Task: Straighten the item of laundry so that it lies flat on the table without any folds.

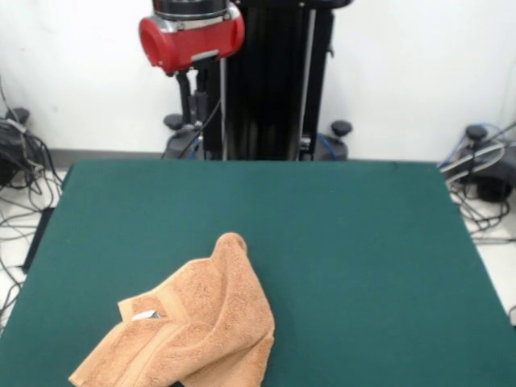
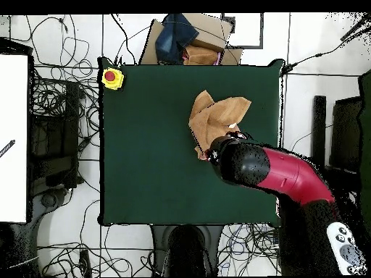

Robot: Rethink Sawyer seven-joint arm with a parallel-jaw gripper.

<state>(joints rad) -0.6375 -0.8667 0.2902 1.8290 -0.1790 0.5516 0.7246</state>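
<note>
A yellow box with a red button (image 2: 111,78) is seen at one corner of the desk (image 2: 152,166) in the overhead view, well apart from the towel. Cables (image 2: 61,108) are spread over the floor around the desk. A pile of cardboard and dark blue cloth (image 2: 190,40) is located just beyond the desk edge opposite the robot base. The red and black arm (image 2: 279,174) is extended over the desk from the right side of the overhead view, and its end covers one edge of the towel.

The towel (image 1: 189,330) is peach-orange terry cloth. It is not laid flat: it is crumpled, with several layers folded over each other and one rounded corner raised toward the desk centre. A flat woven band and a small white label (image 1: 146,315) are exposed on the upper fold. In the front view the towel is located at the near edge of the desk, left of centre.

The gripper itself is hidden beneath the arm head in the overhead view but is visible below the red head in the front view; whether it is apart or together cannot be told. The towel lies directly beside and partly under the arm end.
</note>
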